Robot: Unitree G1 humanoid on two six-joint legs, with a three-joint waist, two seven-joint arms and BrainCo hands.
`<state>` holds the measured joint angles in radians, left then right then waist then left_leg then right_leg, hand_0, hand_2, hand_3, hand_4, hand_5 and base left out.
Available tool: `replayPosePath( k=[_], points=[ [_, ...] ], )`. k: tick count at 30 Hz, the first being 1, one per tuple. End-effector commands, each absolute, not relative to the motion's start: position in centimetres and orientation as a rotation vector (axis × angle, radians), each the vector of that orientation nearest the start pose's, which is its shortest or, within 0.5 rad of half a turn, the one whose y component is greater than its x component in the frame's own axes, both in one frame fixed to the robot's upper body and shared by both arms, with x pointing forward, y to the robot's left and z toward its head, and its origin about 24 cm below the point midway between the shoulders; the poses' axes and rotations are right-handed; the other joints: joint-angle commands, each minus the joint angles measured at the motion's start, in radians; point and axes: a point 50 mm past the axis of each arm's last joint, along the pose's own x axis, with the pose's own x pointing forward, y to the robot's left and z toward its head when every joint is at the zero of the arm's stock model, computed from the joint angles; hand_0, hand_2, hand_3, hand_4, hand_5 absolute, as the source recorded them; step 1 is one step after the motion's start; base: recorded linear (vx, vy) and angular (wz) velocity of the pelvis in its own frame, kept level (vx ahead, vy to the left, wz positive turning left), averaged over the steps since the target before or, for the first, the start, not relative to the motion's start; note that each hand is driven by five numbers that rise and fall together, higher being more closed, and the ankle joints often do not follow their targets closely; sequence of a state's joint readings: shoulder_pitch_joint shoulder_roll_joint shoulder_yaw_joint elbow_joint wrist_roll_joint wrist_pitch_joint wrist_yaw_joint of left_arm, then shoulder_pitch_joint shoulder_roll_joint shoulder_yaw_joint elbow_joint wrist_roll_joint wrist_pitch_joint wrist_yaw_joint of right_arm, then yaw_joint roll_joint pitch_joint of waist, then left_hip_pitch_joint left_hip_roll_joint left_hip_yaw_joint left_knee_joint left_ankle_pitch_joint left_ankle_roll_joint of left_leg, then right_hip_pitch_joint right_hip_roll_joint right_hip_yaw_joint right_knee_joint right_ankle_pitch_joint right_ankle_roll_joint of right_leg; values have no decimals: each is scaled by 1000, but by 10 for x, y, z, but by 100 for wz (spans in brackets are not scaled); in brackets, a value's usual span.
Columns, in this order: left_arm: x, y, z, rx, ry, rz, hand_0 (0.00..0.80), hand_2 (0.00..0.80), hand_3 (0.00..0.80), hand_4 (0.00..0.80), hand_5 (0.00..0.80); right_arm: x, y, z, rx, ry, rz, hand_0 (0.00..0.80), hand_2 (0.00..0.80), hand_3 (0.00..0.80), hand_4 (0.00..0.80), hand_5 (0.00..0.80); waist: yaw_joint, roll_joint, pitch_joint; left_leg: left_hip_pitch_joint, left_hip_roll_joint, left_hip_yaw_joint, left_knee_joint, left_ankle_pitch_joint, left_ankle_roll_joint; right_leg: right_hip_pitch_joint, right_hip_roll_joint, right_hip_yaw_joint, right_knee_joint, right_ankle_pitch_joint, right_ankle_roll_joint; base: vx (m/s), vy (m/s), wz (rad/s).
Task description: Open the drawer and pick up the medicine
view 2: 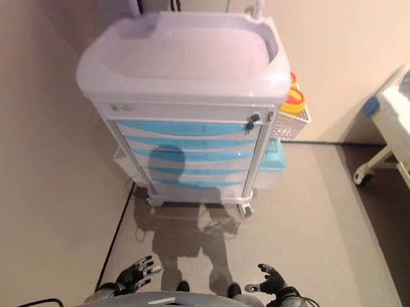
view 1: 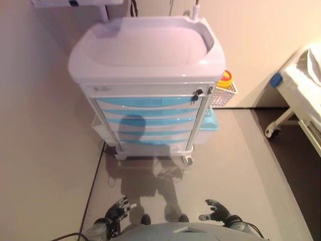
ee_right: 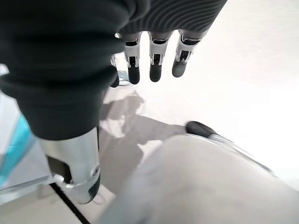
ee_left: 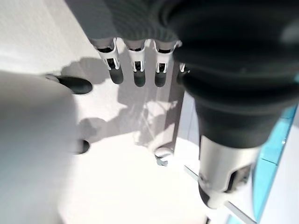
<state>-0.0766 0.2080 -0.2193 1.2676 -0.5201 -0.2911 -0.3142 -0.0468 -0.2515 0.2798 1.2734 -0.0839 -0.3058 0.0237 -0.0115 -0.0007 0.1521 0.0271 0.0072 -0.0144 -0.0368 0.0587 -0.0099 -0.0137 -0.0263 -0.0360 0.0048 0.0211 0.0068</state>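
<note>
A white cart (view 1: 146, 47) with blue drawers (view 1: 148, 119), all closed, stands on castors against the wall, a white basket (view 1: 223, 93) holding a yellow container (view 1: 226, 78) hung on its right side. A bed (view 1: 301, 95) stands at right. Left hand (view 1: 118, 209) and right hand (view 1: 215, 211) hang low, well apart from the cart, fingers loosely spread and empty.

No text reads here; the small label on the white plastic cart (view 1: 150, 55) with blue drawers is illegible.
</note>
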Motion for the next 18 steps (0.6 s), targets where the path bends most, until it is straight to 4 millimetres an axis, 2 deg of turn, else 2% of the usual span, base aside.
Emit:
replayPosePath(
  k=[1, 3, 4, 7, 14, 18],
  points=[
    [202, 199, -112, -351, 549, -15, 0, 0, 0, 0, 0, 159, -206, -136, -390, 792, 196, 0, 0, 0, 0, 0, -26, -35, 87, -105, -58, 42, 191, -132, 72, -114, -49, 22, 180, -21, 39, -151, 51, -11],
    [217, 198, -101, -364, 475, -23, 0, 0, 0, 0, 0, 169, -207, -132, -393, 765, 183, 0, 0, 0, 0, 0, -29, -35, 107, -140, -60, 49, 218, -134, 75, -152, -48, 32, 209, -23, 39, -147, 53, -19],
    [237, 196, -86, -371, 391, -33, 0, 0, 0, 0, 0, 179, -210, -126, -399, 731, 171, 0, 0, 0, 0, 0, -35, -35, 133, -188, -63, 58, 256, -137, 78, -203, -50, 43, 246, -24, 40, -176, 79, -15],
    [264, 193, -60, -394, 256, -43, 0, 0, 0, 0, 0, 193, -215, -117, -408, 684, 149, 0, 0, 0, 0, 0, -47, -35, 160, -262, -65, 71, 322, -149, 83, -281, -47, 69, 303, -27, 39, -115, 87, -26],
    [311, 205, 0, -494, -14, -61, 0, 0, 0, 0, 0, 200, -221, -109, -408, 628, 128, 0, 0, 0, 0, 0, -84, -52, 209, -375, -56, 94, 432, -184, 96, -390, -23, 122, 353, -8, 43, -44, 61, -19],
    [333, 219, 39, -595, -178, -86, 0, 0, 0, 0, 0, 201, -216, -108, -377, 601, 127, 0, 0, 0, 0, 0, -101, -87, 231, -427, -45, 108, 475, -204, 97, -420, -4, 149, 329, 20, 44, -23, -47, -17]
  ],
)
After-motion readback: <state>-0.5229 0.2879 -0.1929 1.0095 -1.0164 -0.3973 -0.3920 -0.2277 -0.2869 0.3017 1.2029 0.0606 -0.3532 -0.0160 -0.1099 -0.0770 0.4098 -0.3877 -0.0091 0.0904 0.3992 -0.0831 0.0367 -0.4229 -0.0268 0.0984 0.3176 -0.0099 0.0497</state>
